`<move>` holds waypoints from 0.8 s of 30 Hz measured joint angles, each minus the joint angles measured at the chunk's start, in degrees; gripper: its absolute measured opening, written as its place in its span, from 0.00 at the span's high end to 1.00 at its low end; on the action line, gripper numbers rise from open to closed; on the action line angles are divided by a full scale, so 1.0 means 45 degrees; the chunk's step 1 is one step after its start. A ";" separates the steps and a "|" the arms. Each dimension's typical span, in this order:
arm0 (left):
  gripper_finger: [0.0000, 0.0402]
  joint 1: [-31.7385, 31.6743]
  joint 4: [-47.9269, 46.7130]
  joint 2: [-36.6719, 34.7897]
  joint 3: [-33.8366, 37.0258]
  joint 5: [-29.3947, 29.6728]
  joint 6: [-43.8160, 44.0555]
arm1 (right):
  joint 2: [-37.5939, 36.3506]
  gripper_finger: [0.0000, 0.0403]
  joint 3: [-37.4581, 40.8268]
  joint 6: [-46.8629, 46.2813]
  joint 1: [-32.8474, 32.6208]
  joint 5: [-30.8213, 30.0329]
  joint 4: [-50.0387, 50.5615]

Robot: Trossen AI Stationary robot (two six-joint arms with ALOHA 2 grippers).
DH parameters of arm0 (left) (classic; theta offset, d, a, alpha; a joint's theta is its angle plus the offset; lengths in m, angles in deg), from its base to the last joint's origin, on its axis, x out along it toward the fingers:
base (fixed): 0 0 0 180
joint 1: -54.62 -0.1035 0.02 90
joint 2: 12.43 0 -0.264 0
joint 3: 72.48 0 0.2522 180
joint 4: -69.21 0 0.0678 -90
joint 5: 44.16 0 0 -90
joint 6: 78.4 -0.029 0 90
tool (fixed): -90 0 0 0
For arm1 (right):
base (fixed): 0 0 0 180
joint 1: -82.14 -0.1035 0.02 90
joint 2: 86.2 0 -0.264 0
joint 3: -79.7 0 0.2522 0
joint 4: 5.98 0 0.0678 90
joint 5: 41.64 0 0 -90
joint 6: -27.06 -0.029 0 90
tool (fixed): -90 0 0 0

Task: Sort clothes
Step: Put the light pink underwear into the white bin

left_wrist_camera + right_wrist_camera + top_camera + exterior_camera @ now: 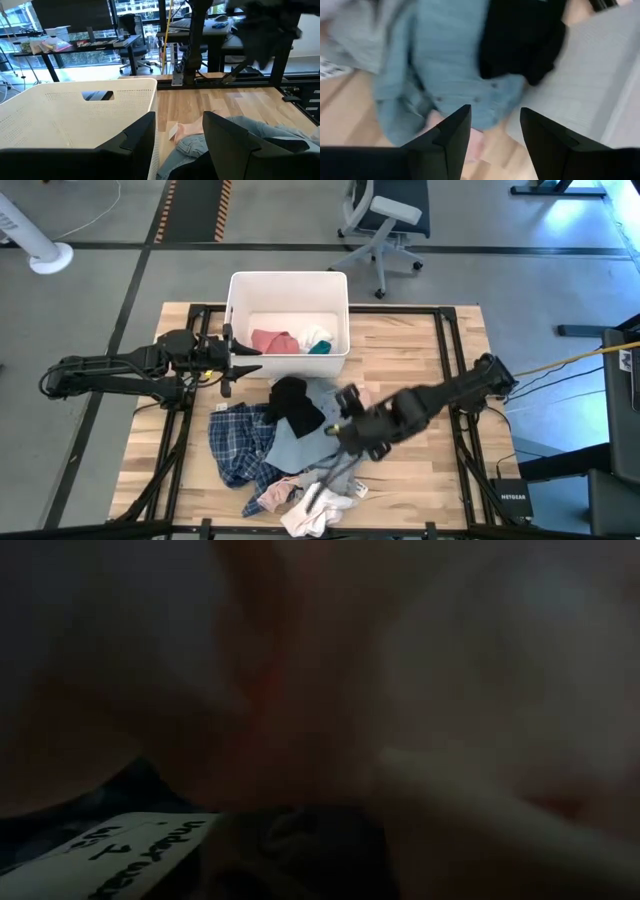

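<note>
Sprawling across the wooden table (400, 350) just in front of the white bin (288, 286) is the heap of clothes: a crumpled blue-white plaid shirt (238, 442), a grey-blue buttoned piece (445, 65) with a black piece (293, 404) bunched on top, and pale pink and white bits (300, 505) at the near edge. Pink, white and teal pieces (290, 340) already lie in the bin. The right gripper (350, 430) hangs over the grey-blue piece, jaws apart and empty. The left gripper (246, 360) waits beside the bin, jaws apart.
</note>
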 joint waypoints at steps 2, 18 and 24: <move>0.60 0.0000 0.0000 0.0000 0.0000 0.0000 0.0020 | -0.0015 0.53 0.0493 -0.0477 -0.0420 -0.0001 -0.0364; 0.60 -0.0004 0.0024 0.0000 0.0010 0.0000 0.0163 | -0.0019 0.53 0.5848 -0.3965 -0.1729 0.4903 -0.9929; 0.60 0.0000 0.0028 0.0005 0.0010 0.0000 0.0157 | -0.0019 0.53 0.7188 -0.5047 -0.1726 0.5681 -1.1764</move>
